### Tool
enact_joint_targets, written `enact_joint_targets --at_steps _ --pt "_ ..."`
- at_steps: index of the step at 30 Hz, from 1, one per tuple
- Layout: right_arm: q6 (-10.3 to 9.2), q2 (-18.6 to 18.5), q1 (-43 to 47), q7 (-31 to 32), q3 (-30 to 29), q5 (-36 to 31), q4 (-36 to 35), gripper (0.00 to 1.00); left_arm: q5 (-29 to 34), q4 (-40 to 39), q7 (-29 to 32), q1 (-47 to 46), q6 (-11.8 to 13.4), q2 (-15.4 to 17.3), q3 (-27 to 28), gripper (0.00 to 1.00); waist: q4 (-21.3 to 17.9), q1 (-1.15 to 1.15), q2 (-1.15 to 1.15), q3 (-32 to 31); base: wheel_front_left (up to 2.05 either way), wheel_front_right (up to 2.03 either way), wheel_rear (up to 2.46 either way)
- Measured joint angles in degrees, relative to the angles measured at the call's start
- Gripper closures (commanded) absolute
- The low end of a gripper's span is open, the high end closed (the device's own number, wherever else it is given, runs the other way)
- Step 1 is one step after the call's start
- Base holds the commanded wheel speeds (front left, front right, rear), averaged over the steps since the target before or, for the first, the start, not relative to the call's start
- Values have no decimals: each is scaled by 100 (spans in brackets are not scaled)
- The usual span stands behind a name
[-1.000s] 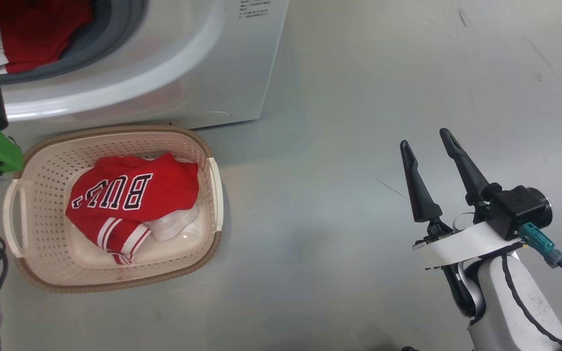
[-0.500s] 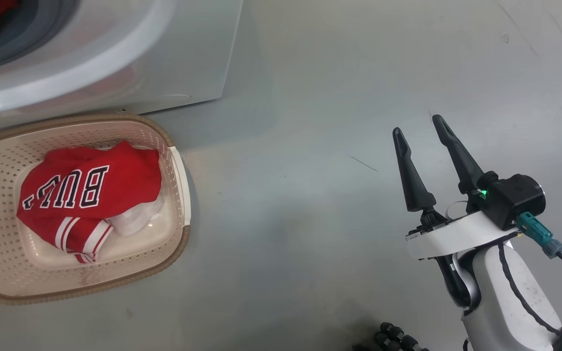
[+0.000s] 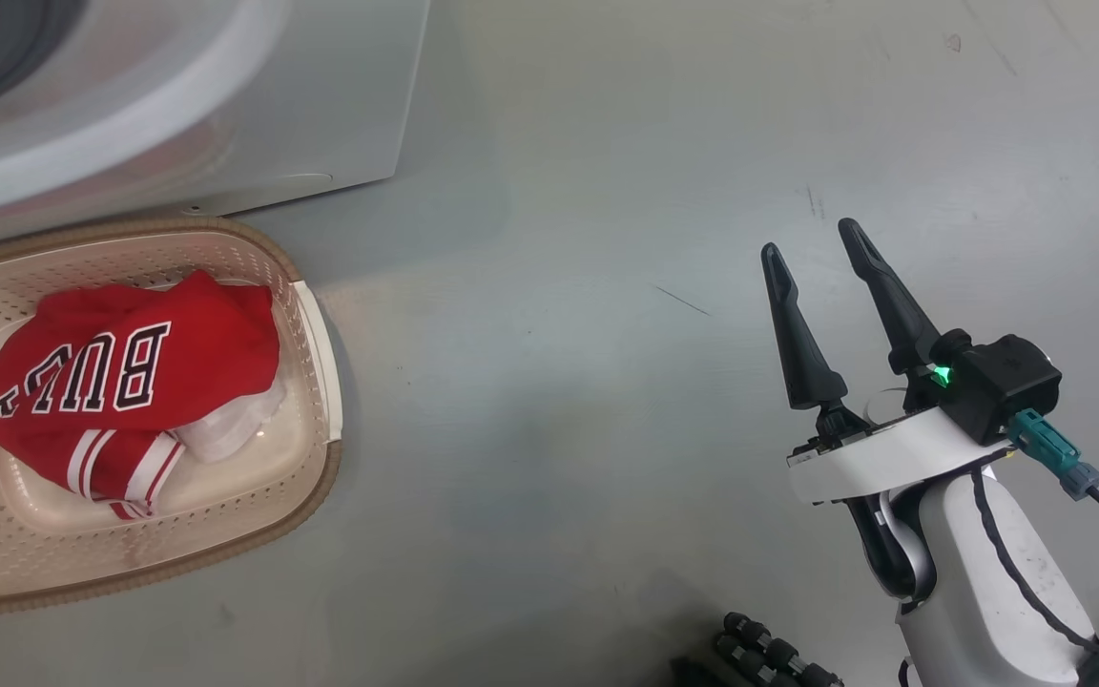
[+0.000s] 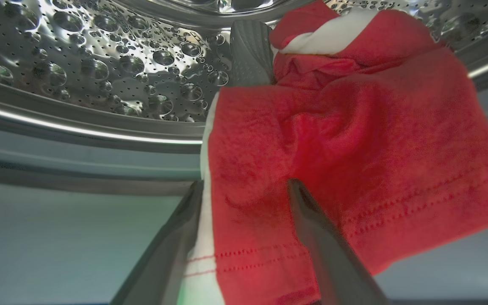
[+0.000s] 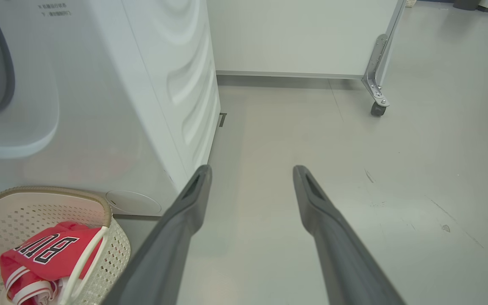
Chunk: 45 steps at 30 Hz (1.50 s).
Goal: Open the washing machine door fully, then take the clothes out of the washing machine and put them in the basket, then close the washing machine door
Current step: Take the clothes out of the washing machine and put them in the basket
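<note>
A white washing machine (image 3: pixel 225 114) is seen from above at the upper left, with a cream basket (image 3: pixel 225 530) set on the grey floor (image 3: pixel 607 382) just in front of it, likely so that clothes can be dropped straight down from the opening. One red jersey (image 3: pixel 130 382) with white stripes and dark lettering is already laid in the basket, over a bit of white fabric. In the left wrist view, a second red garment (image 4: pixel 354 148) is draped from the steel drum (image 4: pixel 100 63) out over its lip. The left hand (image 4: pixel 245 183) is held at this garment with its fingers spread wide to either side of the hem, nothing yet pinched; this is judged to be the approach for the next grab. The right hand (image 3: pixel 809 239) is kept wide and empty above bare floor, well apart from the basket, probably parked out of the way. Compared with a second ago, the machine and basket are shown further left in the head view; since the whole picture has slid, a turn of the camera is assumed rather than any move of the things. The jersey in the basket lies as it did, and the right hand's pose is unchanged.
</note>
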Motion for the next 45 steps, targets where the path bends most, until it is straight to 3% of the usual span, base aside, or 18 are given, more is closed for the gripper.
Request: enact_joint_targets --at_steps 2,3,4,5,13,24,36,45 --pt "-2 1 -2 0 21 23 0 0 1 45 1 -57 0 -8 -14 0 -12 0 0 7 0 0 0" --pt "-3 1 -4 0 29 23 0 0 3 71 0 -81 0 -16 -19 45 -17 0 0 9 0 0 0" --pt "-3 2 -7 0 35 23 0 0 9 112 0 -109 -3 -23 -25 84 -22 0 0 11 0 0 0" --pt "-4 2 -10 0 37 24 0 0 13 145 0 -133 -8 -25 -32 100 -27 0 0 13 0 0 0" --pt "-60 3 -56 0 32 47 2 0 60 350 -123 -250 -60 -42 -136 100 -21 0 0 14 0 0 0" --pt "-114 5 -114 0 -163 12 16 0 115 517 -990 -223 -355 -342 -374 100 220 0 0 -255 0 0 0" --pt "-112 -87 -104 0 -354 -167 168 0 97 544 -1804 371 -615 -834 -802 100 754 0 0 -777 0 0 0" --pt "-104 -127 57 0 -381 -237 282 0 108 546 -2232 938 -670 -980 -1099 100 1182 0 0 -1225 0 0 0"
